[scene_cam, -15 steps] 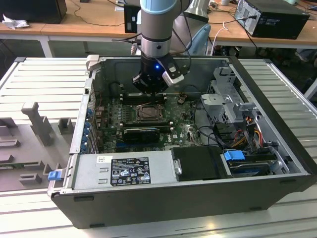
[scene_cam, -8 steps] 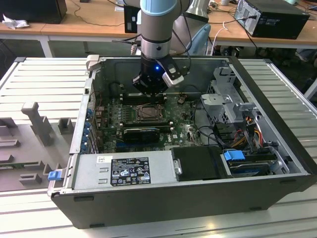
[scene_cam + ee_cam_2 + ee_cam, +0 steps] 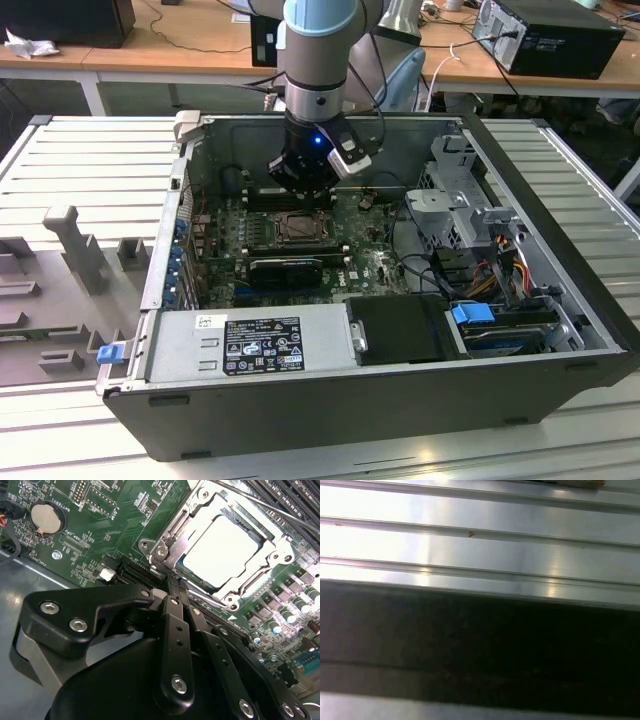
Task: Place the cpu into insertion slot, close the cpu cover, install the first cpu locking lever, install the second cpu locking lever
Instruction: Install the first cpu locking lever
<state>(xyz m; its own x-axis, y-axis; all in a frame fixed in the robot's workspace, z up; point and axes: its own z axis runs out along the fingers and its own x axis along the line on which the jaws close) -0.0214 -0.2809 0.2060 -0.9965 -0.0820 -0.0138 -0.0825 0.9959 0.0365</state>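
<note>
Beside the cpu cover (image 3: 227, 542), my pincer (image 3: 172, 587), pressed together, could slip and scrape the cpu (image 3: 220, 550).

Exterior view overlooks the case (image 3: 560, 330); second wrist view hugs the motherboard (image 3: 100, 530).
</note>
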